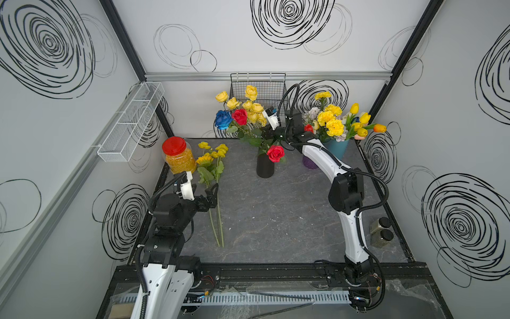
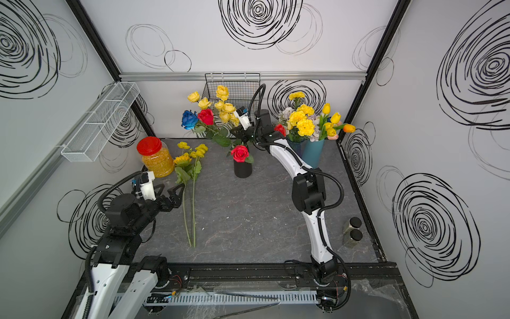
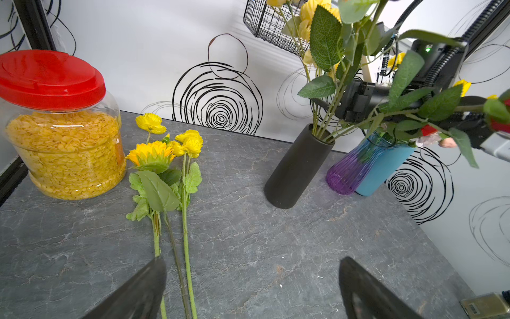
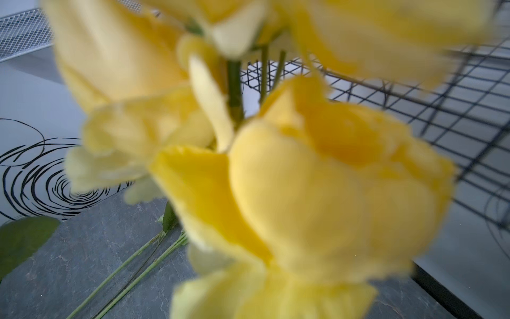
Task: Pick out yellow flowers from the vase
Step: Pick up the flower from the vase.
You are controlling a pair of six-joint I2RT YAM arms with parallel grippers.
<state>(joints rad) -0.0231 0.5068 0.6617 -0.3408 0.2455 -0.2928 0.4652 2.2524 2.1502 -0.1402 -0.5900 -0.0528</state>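
Low left hand [image 1: 206,194], jaws wide apart; right hand [image 1: 265,132] higher on outstretched arm, jaws perhaps nearly together.

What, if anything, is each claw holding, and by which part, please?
The left claw is open, holding nothing. The right claw sits among stems of the yellow roses above the black vase; leaves hide whether it grips one.

A robotics test cell: white wall panels [image 1: 220,41] printed with black scribbled spirals box in a grey stone-look worktop [image 1: 276,215], framed by an aluminium rail [image 1: 267,76] and black corner posts [image 1: 124,41]. The left arm [image 1: 165,215] and the right arm [image 1: 350,221], both white and black, are mounted on a track [image 1: 276,272] along the front edge, beside a slotted cable duct [image 1: 262,298]. A black wire basket [image 1: 242,85] and a white mesh shelf [image 1: 129,124] hang from the walls. A black vase [image 1: 265,167] and a red-lidded jar [image 1: 179,160] stand on the worktop.
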